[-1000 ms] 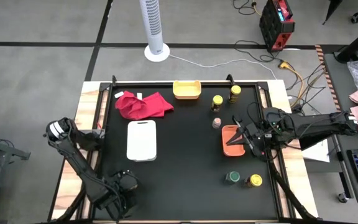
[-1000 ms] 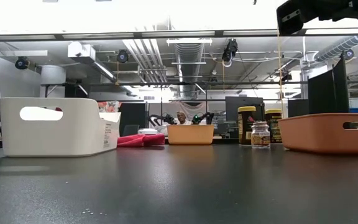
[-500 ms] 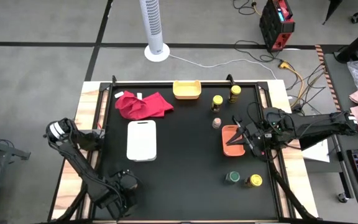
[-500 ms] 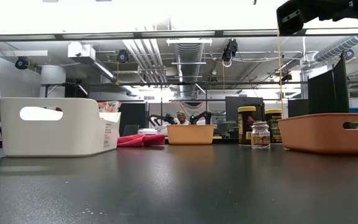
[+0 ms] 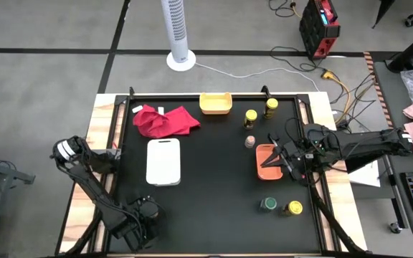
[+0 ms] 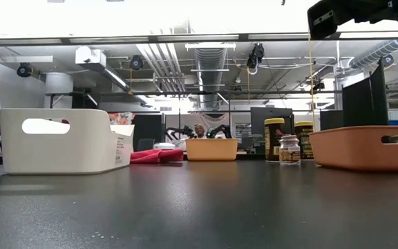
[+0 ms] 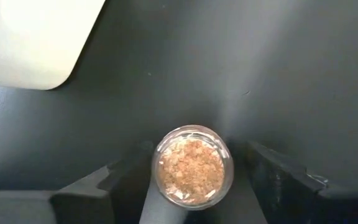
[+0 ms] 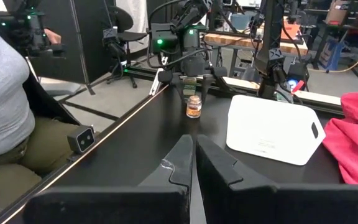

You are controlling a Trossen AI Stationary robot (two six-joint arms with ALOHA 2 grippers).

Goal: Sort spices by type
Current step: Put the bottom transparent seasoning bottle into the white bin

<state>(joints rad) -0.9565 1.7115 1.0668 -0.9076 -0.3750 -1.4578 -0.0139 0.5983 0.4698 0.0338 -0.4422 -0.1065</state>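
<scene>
Even overhead light, bright ceiling glare (low view), soft shadows, sharp focus.

No text, label or number can be read on any jar, tray or surface.

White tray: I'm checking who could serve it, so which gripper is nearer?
Left. The left gripper hovers over a pinkish-brown jar just below the white tray in the high view; the right gripper is across the table.

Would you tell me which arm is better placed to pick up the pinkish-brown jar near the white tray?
Left: its end effector straddles the pinkish-brown jar, open; the right end effector is shut above the orange tray.
</scene>
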